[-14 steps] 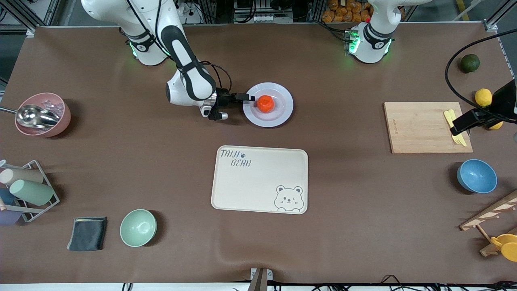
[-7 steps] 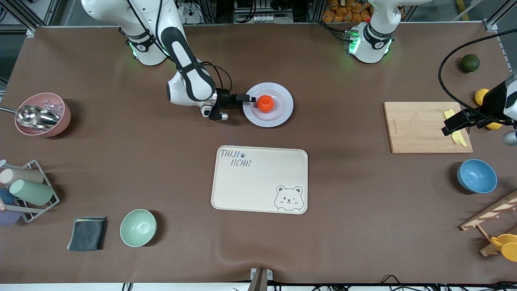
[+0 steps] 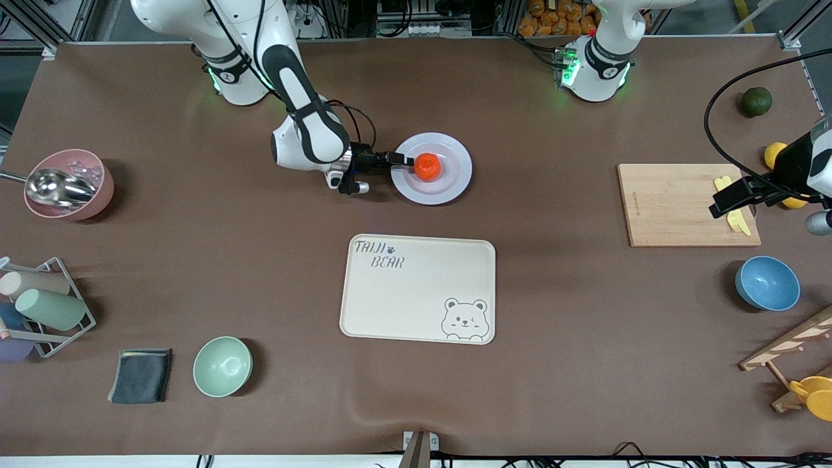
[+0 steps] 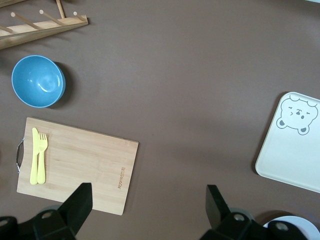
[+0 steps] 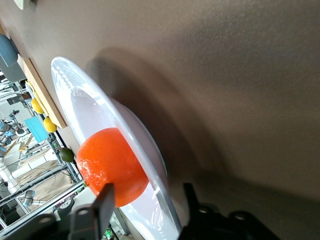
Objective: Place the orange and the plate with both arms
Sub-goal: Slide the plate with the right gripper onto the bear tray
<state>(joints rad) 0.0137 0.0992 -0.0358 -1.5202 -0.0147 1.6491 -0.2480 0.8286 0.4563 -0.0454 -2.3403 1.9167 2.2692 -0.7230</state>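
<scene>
Right jaws straddle the plate rim, unclosed.

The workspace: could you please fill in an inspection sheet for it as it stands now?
Surface: brown table.
Job's things: orange lies on the plate.
Clutter: bear tray; cutting board carrying yellow cutlery; blue bowl, green bowl, pink bowl with a scoop; cloth; cup rack.
Grippers: right gripper open, fingers straddling the plate's rim; left gripper open over the cutting board.
Cables: black cable loops to the left arm.
Surroundings: nothing seen of note.
</scene>
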